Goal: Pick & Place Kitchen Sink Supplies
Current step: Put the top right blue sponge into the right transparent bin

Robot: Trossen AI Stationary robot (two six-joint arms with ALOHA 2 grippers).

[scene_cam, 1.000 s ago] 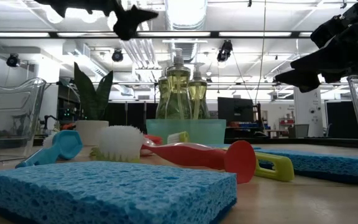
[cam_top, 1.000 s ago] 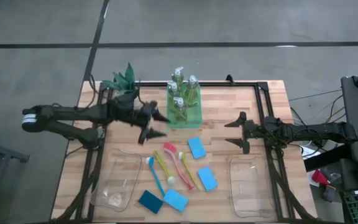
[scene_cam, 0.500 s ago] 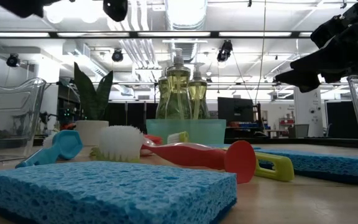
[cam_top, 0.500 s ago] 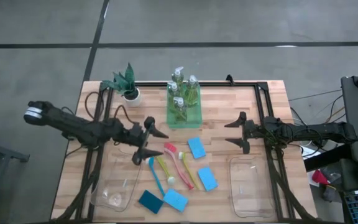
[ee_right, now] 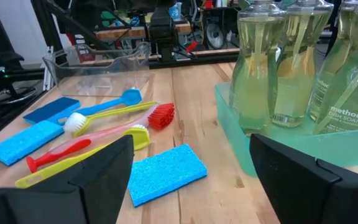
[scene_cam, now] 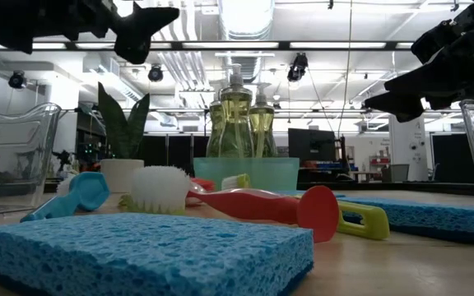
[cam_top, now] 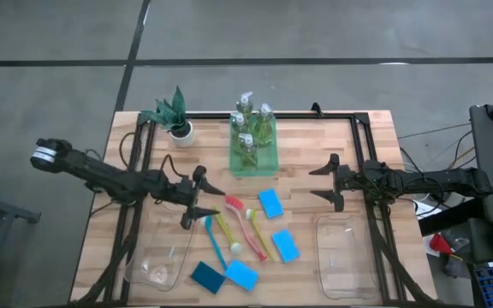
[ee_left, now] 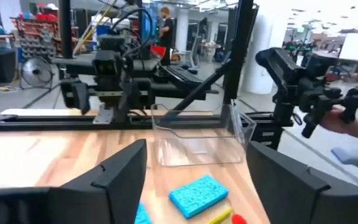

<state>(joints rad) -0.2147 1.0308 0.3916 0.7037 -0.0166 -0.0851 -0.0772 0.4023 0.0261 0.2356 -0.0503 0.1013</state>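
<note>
1. Overhead, the left gripper (cam_top: 205,204) hangs over the middle-left of the table (cam_top: 315,162), its jaws spread wide and empty, its tips just beside the heads of the brushes (cam_top: 234,227).
2. The right gripper (cam_top: 325,185) waits over the right half of the table, jaws open and holding nothing, well apart from every supply.
3. Four soap bottles (cam_top: 251,128) stand upright in a green tray (cam_top: 270,164) near the middle of the far edge; the right wrist view shows them close up, pale yellow-green, touching one another.
4. The brushes lie fanned at the table's centre: a blue one (cam_top: 215,242), two yellow-green ones (cam_top: 227,229) and a pink-red one (cam_top: 245,217), heads toward the far edge, handles toward the near edge, except one yellow-green one that lies the other way.
5. One blue sponge (cam_top: 270,204) lies just beyond the brushes toward the tray, and a second (cam_top: 285,245) lies between the brushes and the right bin.
6. Two more sponges sit touching near the near edge: a dark teal one (cam_top: 207,277) and a light blue one (cam_top: 242,275).
7. A clear bin (cam_top: 158,248) stands at the near-left corner area, empty, and another clear bin (cam_top: 347,257) stands at the near-right, also empty.
8. A spiky plant (cam_top: 172,112) in a white pot stands near the far-left corner.
9. In the left wrist view a person (ee_left: 164,25) stands far back in the room.
</note>
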